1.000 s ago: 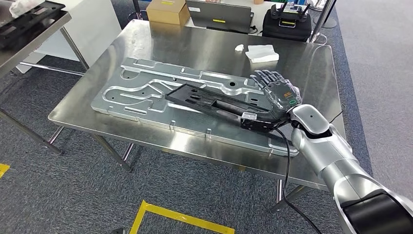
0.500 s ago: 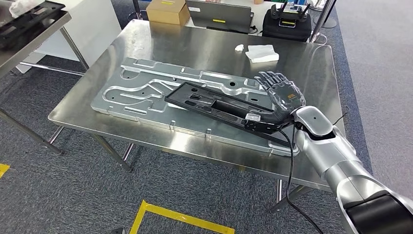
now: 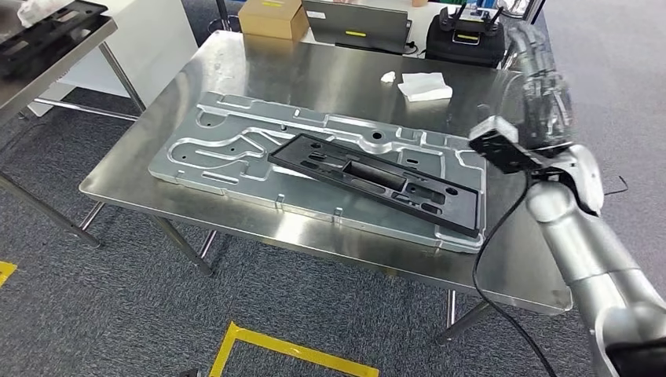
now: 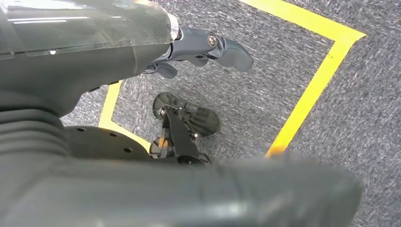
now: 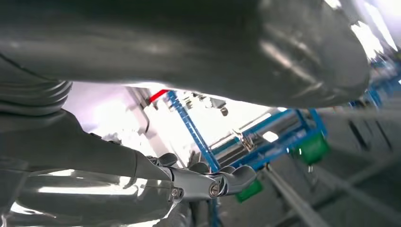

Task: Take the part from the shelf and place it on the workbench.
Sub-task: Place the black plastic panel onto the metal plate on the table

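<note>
Released black part (image 3: pixel 377 179) now flat on fixture plate (image 3: pixel 236 149); right robot hand (image 3: pixel 542 94) lifted well clear, fingers spread, holding nothing.

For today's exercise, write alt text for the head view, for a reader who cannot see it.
A long black plastic part lies flat on a silver machined plate on a steel workbench. The robot's right hand is raised above the bench's right side, holding nothing.
</note>
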You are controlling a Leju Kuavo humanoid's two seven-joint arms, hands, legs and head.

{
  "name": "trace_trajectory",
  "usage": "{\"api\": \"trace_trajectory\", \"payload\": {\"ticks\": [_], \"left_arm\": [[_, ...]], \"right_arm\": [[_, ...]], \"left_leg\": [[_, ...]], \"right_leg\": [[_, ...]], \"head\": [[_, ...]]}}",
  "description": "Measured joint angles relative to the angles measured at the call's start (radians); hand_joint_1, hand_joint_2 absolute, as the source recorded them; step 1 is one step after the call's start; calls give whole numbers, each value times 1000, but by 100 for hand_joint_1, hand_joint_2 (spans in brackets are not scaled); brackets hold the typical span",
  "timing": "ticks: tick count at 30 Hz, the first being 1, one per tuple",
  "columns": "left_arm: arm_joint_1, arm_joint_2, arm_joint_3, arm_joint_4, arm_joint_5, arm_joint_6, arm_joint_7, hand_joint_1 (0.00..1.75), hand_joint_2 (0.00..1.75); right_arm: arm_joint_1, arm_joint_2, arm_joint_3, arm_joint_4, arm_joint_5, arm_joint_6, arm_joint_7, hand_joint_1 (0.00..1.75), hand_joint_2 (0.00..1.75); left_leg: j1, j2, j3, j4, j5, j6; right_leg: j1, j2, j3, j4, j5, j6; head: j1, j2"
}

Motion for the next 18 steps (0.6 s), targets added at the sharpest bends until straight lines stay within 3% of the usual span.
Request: {"api": "trace_trajectory", "payload": {"ticks": [5, 7, 11, 18], "left_arm": [[-12, -4, -4, 0, -1, -9, -4, 0, 0], [-20, -7, -5, 0, -1, -11, -8, 0, 0], [-28, -12, -6, 0, -1, -8, -11, 0, 0], [-45, -13, -21, 0, -13, 29, -28, 0, 0]], "right_arm": [[140, -28, -111, -258, -285, 188, -58, 0, 0], [192, -28, -146, -328, -366, 221, -99, 0, 0], [309, -27, -187, -472, -366, 192, -172, 0, 0], [460, -27, -195, -642, -318, 148, -180, 0, 0]], "left_leg": [[0, 4, 2, 0, -2, 2], [0, 4, 2, 0, -2, 2], [0, 3, 2, 0, -2, 2], [0, 3, 3, 0, -2, 2]], "right_leg": [[0, 5, 0, 0, 0, 0], [0, 3, 1, -1, 0, 0], [0, 3, 2, 0, 0, 0], [0, 3, 2, 0, -1, 0]], "head": [[0, 0], [0, 0], [0, 0], [0, 0]]}}
